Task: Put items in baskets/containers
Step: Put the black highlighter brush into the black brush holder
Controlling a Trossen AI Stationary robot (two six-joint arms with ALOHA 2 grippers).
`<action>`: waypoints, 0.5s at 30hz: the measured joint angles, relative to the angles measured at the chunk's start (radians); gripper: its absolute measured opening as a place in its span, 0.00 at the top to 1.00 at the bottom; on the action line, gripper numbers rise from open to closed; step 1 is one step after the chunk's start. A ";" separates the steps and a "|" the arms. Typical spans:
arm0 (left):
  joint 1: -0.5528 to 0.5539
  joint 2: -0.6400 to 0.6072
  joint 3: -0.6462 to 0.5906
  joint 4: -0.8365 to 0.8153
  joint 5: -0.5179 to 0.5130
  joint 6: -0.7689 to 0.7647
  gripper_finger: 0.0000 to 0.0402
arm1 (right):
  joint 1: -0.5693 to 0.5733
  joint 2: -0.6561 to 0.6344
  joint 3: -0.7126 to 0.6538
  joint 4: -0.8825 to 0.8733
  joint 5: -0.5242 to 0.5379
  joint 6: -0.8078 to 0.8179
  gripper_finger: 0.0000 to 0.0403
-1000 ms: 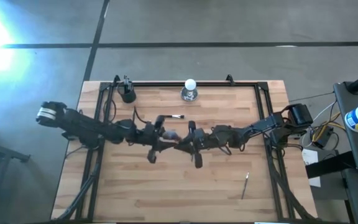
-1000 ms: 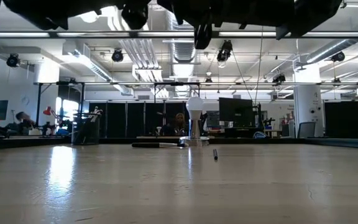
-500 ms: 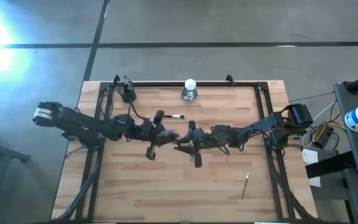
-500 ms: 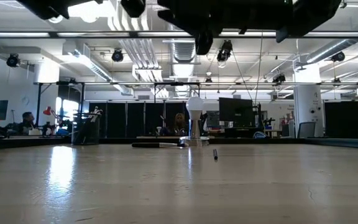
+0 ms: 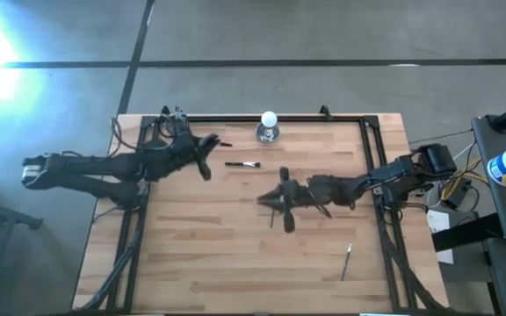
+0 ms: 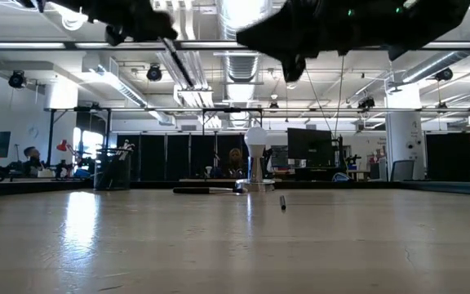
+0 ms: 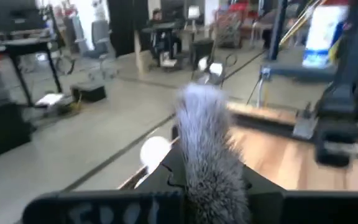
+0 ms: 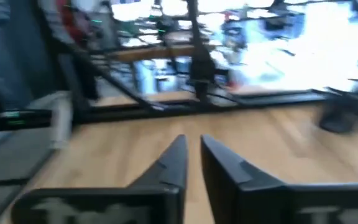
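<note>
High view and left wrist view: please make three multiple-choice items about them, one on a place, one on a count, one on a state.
1. In the high view, where does the white ball stand?
A. by the middle of the table's upper edge in the picture
B. at the table's lower right corner
C. between the two arms' grippers

2. How many brushes lie loose on the table?
A. none
B. two
C. five

3. What is the left gripper doing?
A. it hangs empty
B. it holds the white ball
C. it holds a fluffy brush

Answers:
1 A: the white ball stands beside the black rail at that edge.
2 B: one brush lies near the ball and another brush lies toward the lower right.
3 C: the left gripper has the fluffy brush standing up between its fingers in its wrist view.
</note>
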 joint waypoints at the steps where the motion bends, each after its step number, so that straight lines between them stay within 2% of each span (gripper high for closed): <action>1: 0.023 -0.016 -0.001 -0.032 -0.004 -0.005 0.94 | -0.004 -0.002 -0.011 0.001 0.009 0.000 0.92; 4: 0.106 -0.063 -0.001 -0.112 -0.057 -0.030 0.94 | -0.006 -0.005 -0.030 -0.001 0.021 0.003 0.97; 10: 0.325 -0.099 0.007 -0.309 -0.063 -0.127 0.94 | -0.010 -0.007 -0.048 0.000 0.020 0.007 0.98; 15: 0.528 -0.071 0.040 -0.473 0.041 -0.178 0.94 | -0.007 -0.013 -0.053 0.003 0.011 0.005 0.98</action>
